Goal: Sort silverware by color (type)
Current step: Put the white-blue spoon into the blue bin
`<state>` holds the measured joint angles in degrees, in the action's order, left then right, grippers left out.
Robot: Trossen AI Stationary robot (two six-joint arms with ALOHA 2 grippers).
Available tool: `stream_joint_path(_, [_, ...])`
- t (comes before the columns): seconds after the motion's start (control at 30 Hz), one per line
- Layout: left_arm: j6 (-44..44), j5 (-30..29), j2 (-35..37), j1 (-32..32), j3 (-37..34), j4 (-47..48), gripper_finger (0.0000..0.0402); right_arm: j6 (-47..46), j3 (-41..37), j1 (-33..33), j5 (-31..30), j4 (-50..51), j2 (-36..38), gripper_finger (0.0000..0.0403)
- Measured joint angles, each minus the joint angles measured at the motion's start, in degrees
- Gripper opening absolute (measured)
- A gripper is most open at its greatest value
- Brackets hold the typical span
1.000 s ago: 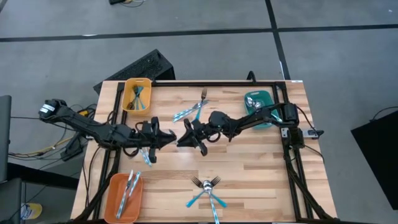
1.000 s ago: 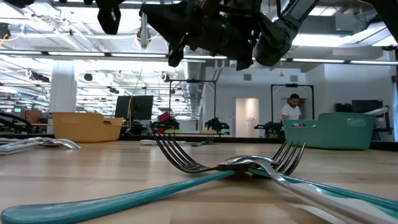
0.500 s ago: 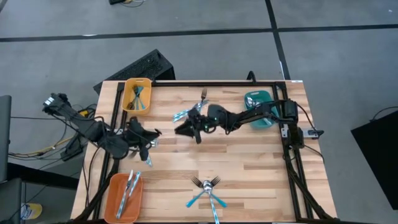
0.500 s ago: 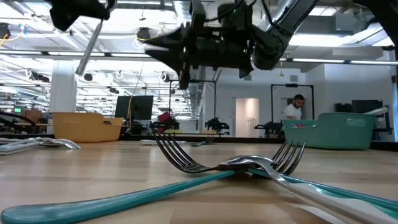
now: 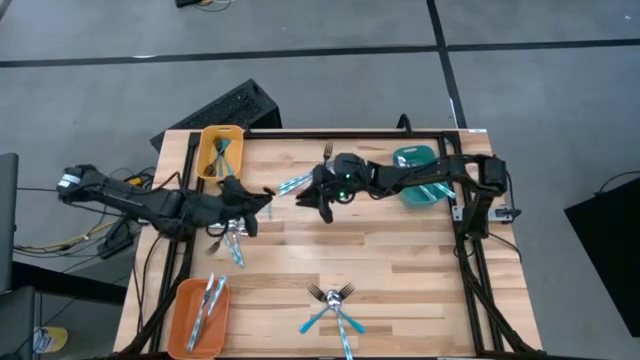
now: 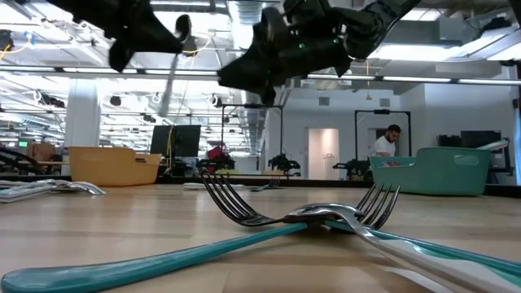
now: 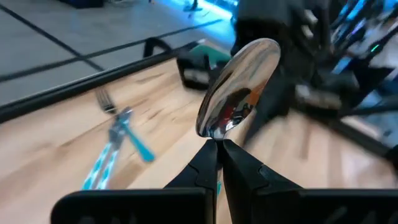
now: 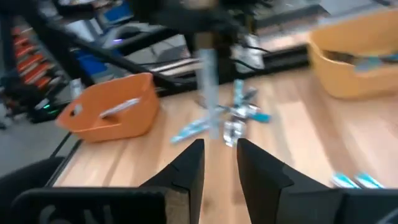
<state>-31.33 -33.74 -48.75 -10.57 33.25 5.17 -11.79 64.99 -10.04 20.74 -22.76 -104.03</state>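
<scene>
My left gripper (image 5: 258, 197) hangs over the table's left middle, shut on a spoon (image 7: 239, 87) with a shiny bowl and a light-blue handle (image 6: 171, 77). My right gripper (image 5: 308, 198) hangs just to its right, open, nothing between its fingers (image 8: 219, 149). Loose silverware (image 5: 232, 247) lies below the left gripper, at the far middle (image 5: 300, 183) and as crossed forks near the front edge (image 5: 335, 303). Other pieces sit in the yellow tray (image 5: 205, 160), the orange tray (image 5: 185, 300) and the teal tray (image 5: 420, 192). My left gripper pinches the spoon's neck (image 7: 216, 138), right under the bowl, between its two fingertips. The bowl stands up past the fingers and the handle hangs below them, a little slanted. The spoon is lifted clear of the table.
The yellow tray stands at the far left corner, the orange one at the near left, the teal one at the far right under the right arm. Bare wood lies in the middle (image 5: 400, 250). A person (image 6: 383, 146) stands in the room behind the table.
The two grippers, close together a second ago, have drawn apart. My left gripper went toward the left edge with the spoon, then came back and toward the far edge, tipping up nearer level. My right gripper moved toward the far edge and tipped up too.
</scene>
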Motion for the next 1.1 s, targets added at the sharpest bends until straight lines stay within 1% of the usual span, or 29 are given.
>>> stream_joint_path(0.07, [-0.2, 2.3, 0.0, 2.3, -1.2, -3.6, 0.0000, 0.6, 0.0, 1.1, 0.1, -1.3, -0.4, 0.0119])
stream_joint_path(0.13, [-0.8, 2.5, 0.0, 3.8, -2.6, -7.2, 0.0000, 2.0, 0.4, 2.1, 0.0, -5.3, -2.3, 0.0127])
stream_joint_path(0.23, [-1.3, 2.6, -0.3, 4.4, -4.9, -12.0, 0.0000, 1.5, 0.1, 2.9, -0.5, -9.2, -3.4, 0.0155])
stream_joint_path(0.3, [-2.1, 3.0, -0.6, 4.4, -6.2, -15.1, 0.0000, 1.4, 1.2, 3.1, -2.4, -14.0, -5.3, 0.0178])
stream_joint_path(0.4, [-2.6, 2.7, -1.7, 4.2, -7.1, -19.5, 0.0000, -0.4, 1.9, 3.2, -3.2, -13.8, -6.3, 0.0210])
stream_joint_path(0.43, [-2.7, 2.5, -2.2, 4.2, -7.3, -19.6, 0.0000, -0.4, 2.8, 3.2, -3.4, -14.2, -7.3, 0.0217])
stream_joint_path(0.5, [-2.7, 2.4, -3.8, 4.2, -7.4, -21.5, 0.0000, -0.4, 4.4, 3.2, -3.4, -15.0, -8.7, 0.0222])
stream_joint_path(0.53, [-2.7, 2.5, -4.6, 4.2, -7.4, -22.5, 0.0001, -0.9, 4.7, 3.2, -3.4, -13.8, -8.9, 0.0221])
stream_joint_path(0.6, [-2.2, 2.6, -6.1, 4.2, -7.4, -24.8, 0.0001, -1.9, 5.8, 3.2, -4.3, -12.2, -9.0, 0.0211])
stream_joint_path(0.67, [-1.8, 2.9, -7.5, 4.2, -7.3, -26.3, 0.0001, -1.6, 6.4, 3.3, -6.9, -10.9, -9.4, 0.0186])
stream_joint_path(0.73, [-2.4, 3.0, -7.7, 4.2, -7.4, -25.8, 0.0001, -1.7, 5.9, 3.0, -7.3, -7.7, -8.9, 0.0146])
stream_joint_path(0.87, [-2.9, 1.3, -7.4, 4.5, -7.3, -26.3, 0.0001, -0.1, 5.9, 2.2, -6.9, -6.5, -8.7, 0.0041])
stream_joint_path(0.9, [-2.9, 1.2, -7.1, 4.5, -7.3, -26.1, 0.0001, 0.4, 5.9, 2.0, -6.8, -6.5, -8.7, 0.0029])
stream_joint_path(1.0, [-3.2, 1.6, -7.0, 4.4, -7.3, -25.8, 0.0000, -0.9, 6.0, 1.6, -5.1, -6.2, -8.7, 0.0028])
stream_joint_path(1.1, [-4.0, 1.5, -6.7, 4.4, -7.3, -23.8, 0.0000, -0.8, 6.0, 1.1, -4.9, -3.7, -8.6, 0.0028])
